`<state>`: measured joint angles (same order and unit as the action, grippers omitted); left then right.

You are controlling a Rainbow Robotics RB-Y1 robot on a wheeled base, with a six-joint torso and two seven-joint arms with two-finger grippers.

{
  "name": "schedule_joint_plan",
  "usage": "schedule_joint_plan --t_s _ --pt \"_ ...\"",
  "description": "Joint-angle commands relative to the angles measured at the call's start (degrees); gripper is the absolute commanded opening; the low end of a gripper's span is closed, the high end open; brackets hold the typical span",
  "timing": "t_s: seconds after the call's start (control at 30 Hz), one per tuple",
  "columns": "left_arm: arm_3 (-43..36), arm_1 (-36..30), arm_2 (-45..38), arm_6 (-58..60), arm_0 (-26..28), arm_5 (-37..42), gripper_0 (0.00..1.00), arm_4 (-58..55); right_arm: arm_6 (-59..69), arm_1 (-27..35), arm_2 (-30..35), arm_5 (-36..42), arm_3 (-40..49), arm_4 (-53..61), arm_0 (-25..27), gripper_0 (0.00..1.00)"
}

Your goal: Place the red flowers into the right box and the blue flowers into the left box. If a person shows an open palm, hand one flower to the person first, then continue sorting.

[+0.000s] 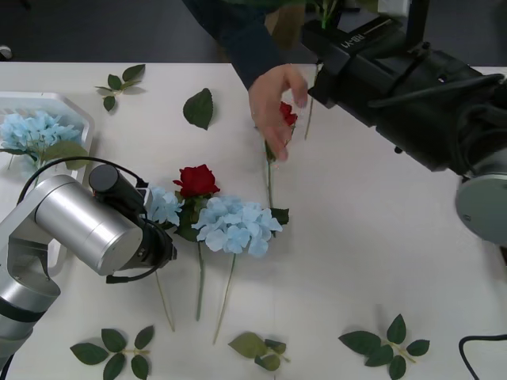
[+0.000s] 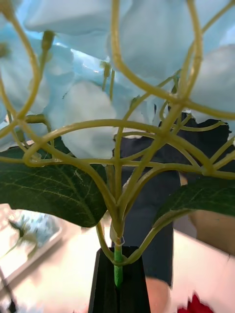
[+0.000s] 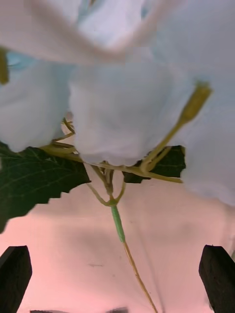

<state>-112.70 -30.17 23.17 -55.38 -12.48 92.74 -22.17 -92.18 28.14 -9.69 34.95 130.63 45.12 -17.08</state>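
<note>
right tool (image 2: 117, 274): clamped on blue flower (image 2: 122, 73) stem, 1 o'clock, raised
left tool (image 3: 117, 279): apart, over blue flower (image 1: 162, 206), 8 o'clock
hand (image 1: 273, 99): over rose (image 1: 287, 115), 12 o'clock
left box (image 1: 75, 107): 10 o'clock, blue flower inside

1. Red roses: two — one lying on the tabletop (image 1: 396, 261) beside the blue heads (image 1: 196, 180), and one under the person's hand (image 1: 276, 99) at (image 1: 287, 114).
2. Blue hydrangea heads: four — one in the left box (image 1: 67, 101) at (image 1: 32, 131), two on the tabletop at (image 1: 236, 224) and (image 1: 164, 206), and one held up close in the right wrist view (image 2: 93, 98).
3. Loose green leaf sprigs: five (image 1: 119, 81) (image 1: 199, 108) (image 1: 115, 352) (image 1: 260, 348) (image 1: 386, 343).
4. White boxes: one.
5. Robot arms: two.
</note>
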Motion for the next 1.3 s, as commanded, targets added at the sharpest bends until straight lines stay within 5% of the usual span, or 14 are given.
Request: schedule_joint_plan --t_s 0.03,0.5,0.53,0.67,0.77,1.03,1.3 --pt "-1.91 0.56 -0.67 0.01 1.58 -0.36 1.00 -0.68 -3.00 -1.94 -4.63 -7.62 -5.03 -3.73 -3.23 0.00" --pt "-1.91 -0.68 2.05 0.97 5.88 -10.21 1.00 2.05 -3.36 -2.03 -5.69 -9.81 -6.53 -4.26 -3.14 0.01" --pt "-1.91 -0.68 2.05 0.89 6.06 -10.38 1.00 2.05 -3.27 -1.86 -5.77 -9.81 -6.53 -4.34 -3.14 0.09" --pt "-1.74 -0.85 3.20 0.97 6.15 -10.29 1.00 4.07 -3.36 -0.27 -5.07 -9.81 -6.44 -3.46 -3.23 0.73" --pt "-1.56 -0.94 4.07 1.06 6.15 -10.29 1.00 6.18 -3.09 1.13 -4.90 -9.55 -5.56 -2.94 -2.96 0.81" --pt "0.55 -0.94 5.04 0.97 6.24 -11.26 1.00 9.43 -2.65 10.62 -2.52 -9.55 1.65 3.04 3.63 0.83" --pt "5.29 -0.85 5.22 0.36 6.24 -17.06 1.00 10.48 -3.09 19.85 3.98 -9.55 10.08 10.51 18.39 0.83"
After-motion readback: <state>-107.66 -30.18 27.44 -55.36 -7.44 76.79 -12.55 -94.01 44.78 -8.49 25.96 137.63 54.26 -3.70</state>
